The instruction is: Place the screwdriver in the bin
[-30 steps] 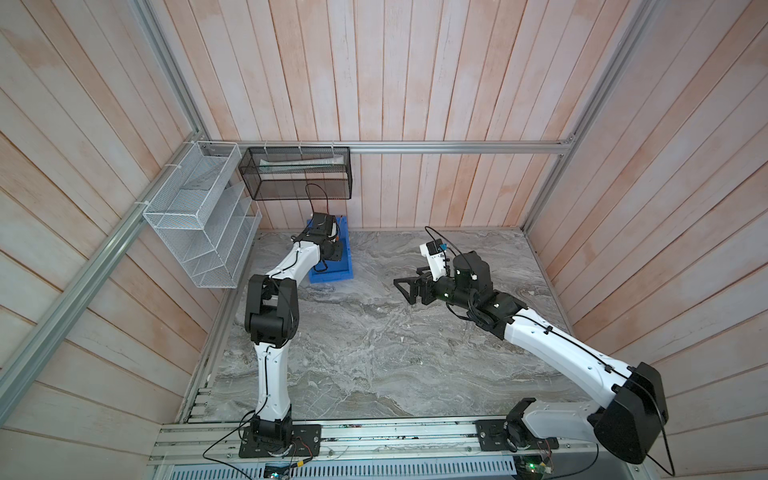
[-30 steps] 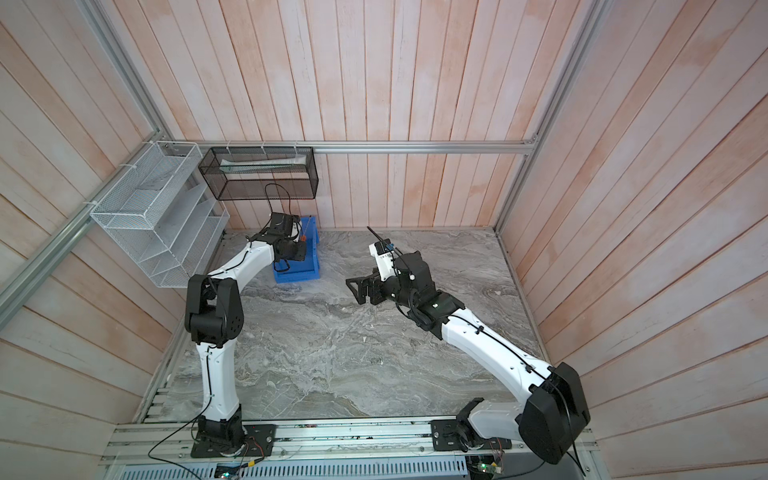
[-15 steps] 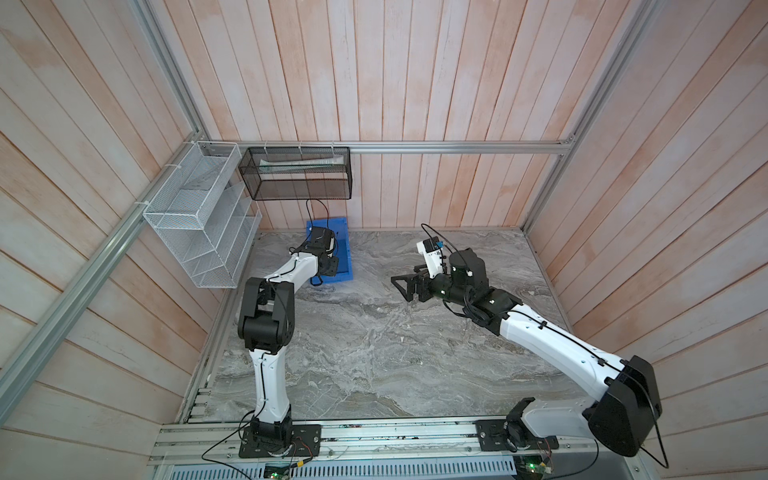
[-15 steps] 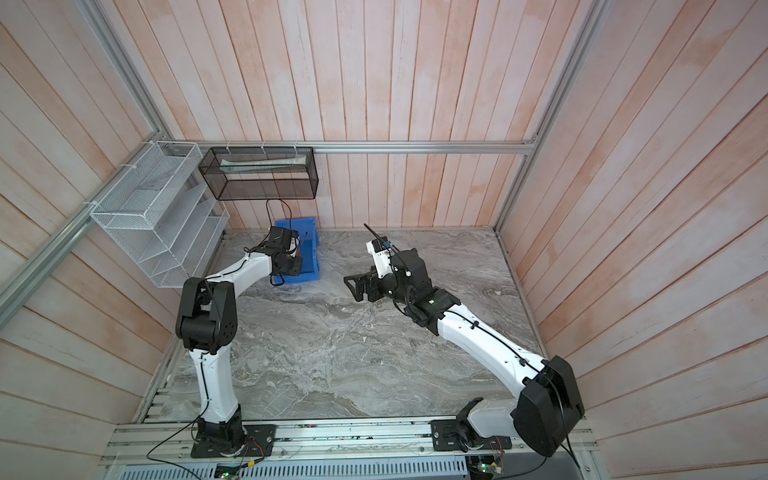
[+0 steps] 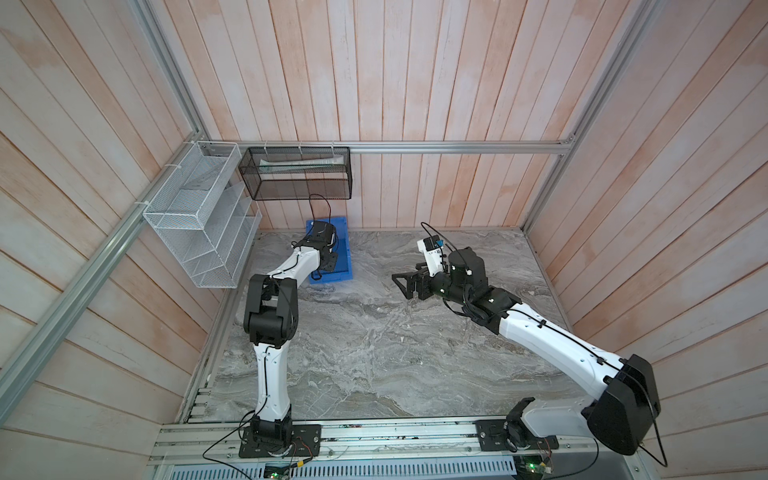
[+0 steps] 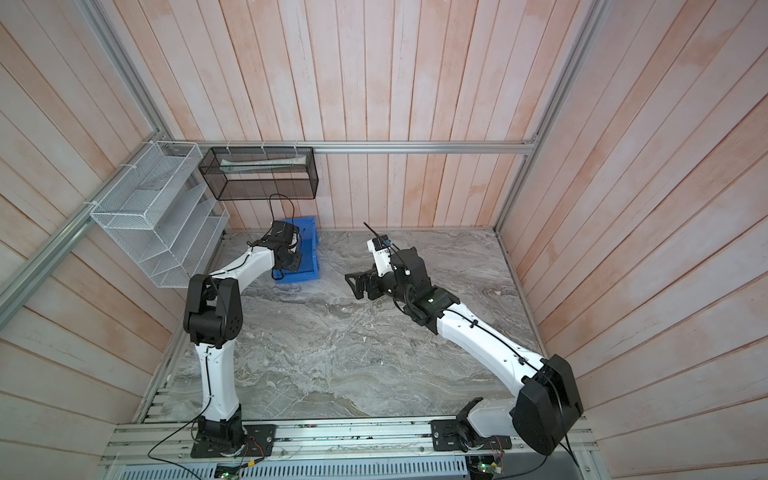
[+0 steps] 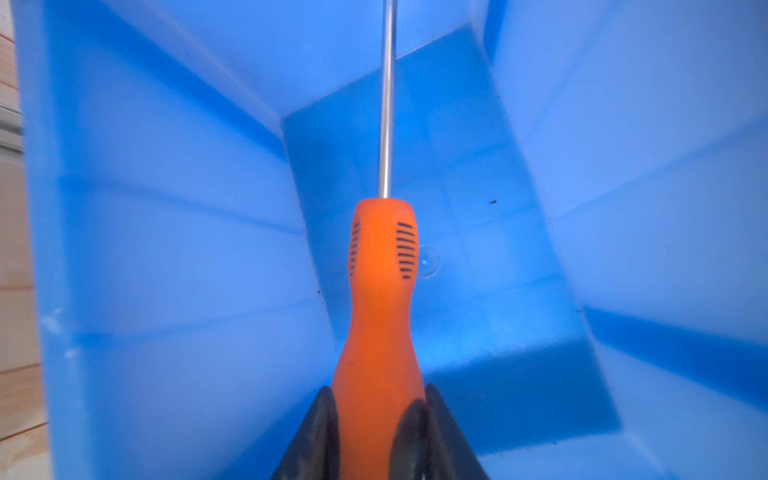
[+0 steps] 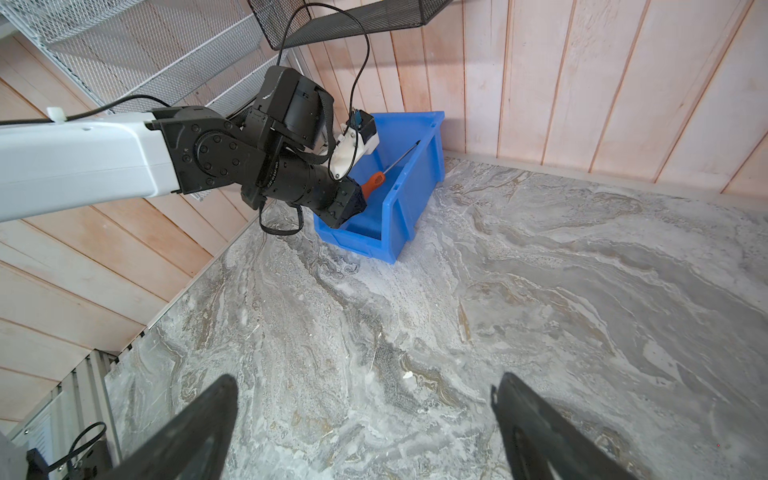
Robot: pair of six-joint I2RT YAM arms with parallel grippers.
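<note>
Looking at the left wrist view, you've got the screwdriver (image 7: 380, 291) clamped by the back end of its orange handle (image 7: 380, 340), with the left jaws shut on it from both sides. It's hanging inside the bin (image 7: 166, 249), between the blue side walls and above the floor. I can't tell whether any part of it touches the plastic. The right jaws are spread wide with nothing in them, out over the desk (image 8: 540, 311) and well apart from the bin.

Handling-wise, I'd bet it's light and fully rigid, with no flex to worry about and nothing fragile. The handle is the fat, ribbed part, so that's your spot to hold. The shaft (image 7: 386, 104) is thin, smooth metal and would probably slip or swivel in a pinch, so I wouldn't grab there. Since you're holding it right at the end, most of the tool sticks out ahead of the jaws, so my guess is it drops nose-first once freed.

Direction: the long axis runs along the bin's length, straight out in line with the left jaws. The handle sits toward the low front lip and the tip points at the tall back wall. From the right wrist view the shaft looks slanted upward, with the tip near the rim at the back end, so it's tilted, not flat.
</note>
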